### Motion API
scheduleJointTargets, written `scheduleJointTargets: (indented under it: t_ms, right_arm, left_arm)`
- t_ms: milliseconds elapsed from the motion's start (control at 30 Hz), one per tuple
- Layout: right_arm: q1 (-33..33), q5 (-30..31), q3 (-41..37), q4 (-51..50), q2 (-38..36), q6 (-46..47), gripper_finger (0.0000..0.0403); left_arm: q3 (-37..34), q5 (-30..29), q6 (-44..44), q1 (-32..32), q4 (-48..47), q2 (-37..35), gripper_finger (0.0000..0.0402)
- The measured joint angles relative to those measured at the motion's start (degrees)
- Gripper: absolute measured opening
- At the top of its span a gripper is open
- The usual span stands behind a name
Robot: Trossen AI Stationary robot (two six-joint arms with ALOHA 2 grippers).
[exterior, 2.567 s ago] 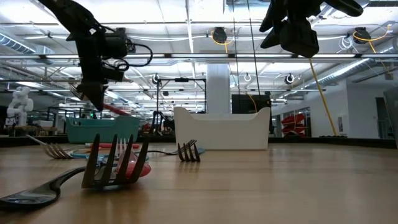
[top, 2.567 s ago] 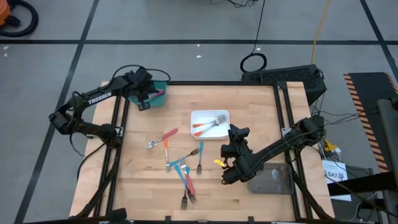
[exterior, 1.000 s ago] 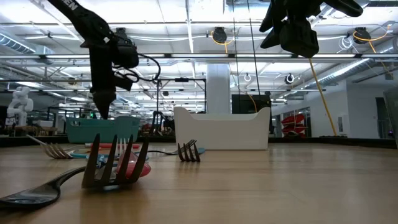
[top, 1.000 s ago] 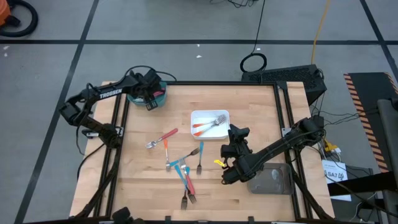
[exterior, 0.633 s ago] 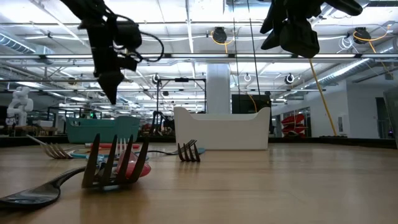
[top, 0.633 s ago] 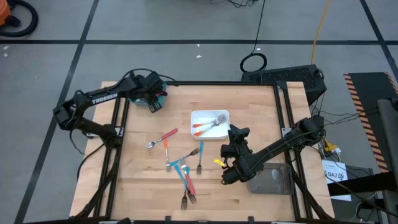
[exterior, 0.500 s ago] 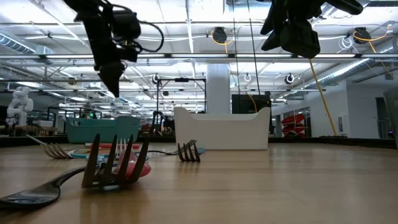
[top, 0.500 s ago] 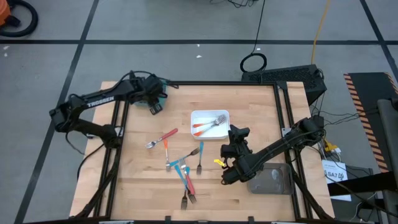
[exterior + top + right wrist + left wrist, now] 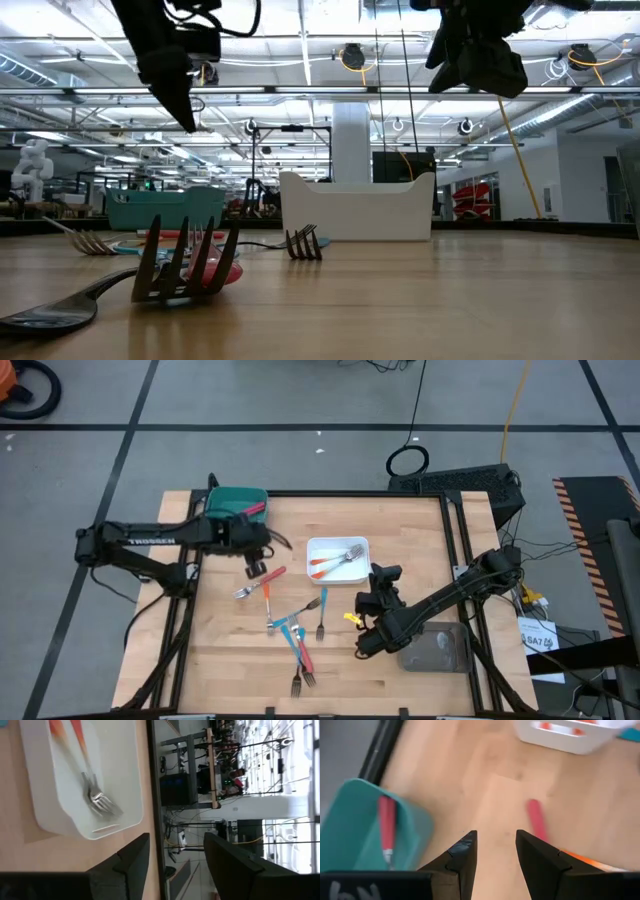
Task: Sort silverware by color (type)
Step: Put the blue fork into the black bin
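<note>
Several forks lie loose mid-table: a red-handled one point(image 9: 263, 580), an orange one point(image 9: 268, 604) and a crossed heap of blue and red ones point(image 9: 296, 640). One red fork point(image 9: 251, 510) lies in the teal tray point(image 9: 228, 499) at the far left. Two orange forks point(image 9: 335, 560) lie in the white tray point(image 9: 318, 546). My left gripper point(image 9: 256, 569) hovers open just beyond the red fork's handle point(image 9: 535, 819), holding nothing. My right gripper point(image 9: 379, 574) hangs open to the right of the white tray, its fingers point(image 9: 131, 861) empty.
A grey tray point(image 9: 438, 648) sits at the near right corner under the right arm. Bare wood lies along the far edge between the trays and along the left edge. In the low view fork tines point(image 9: 186, 265) stand close to the camera.
My left gripper has swung away from above the teal tray toward the table's near edge and middle, rising a little, and now hangs by the red fork. The teal tray with its red fork is uncovered. My right arm kept still.
</note>
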Motion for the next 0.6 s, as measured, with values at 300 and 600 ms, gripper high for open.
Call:
scheduleJointTargets:
  t_ms: [300, 600]
  right_arm:
    - [0.0, -2.2, 0.0, 3.2, 0.0, -0.5, 0.0181]
    - [0.6, -10.7, 0.0, 9.6, 0.0, -1.4, 0.0181]
  left_arm:
    - [0.0, 3.1, -7.5, -12.7, 1.1, 0.2, 0.0145]
    - [0.0, 0.4, -5.8, -25.3, 11.6, 2.0, 0.0145]
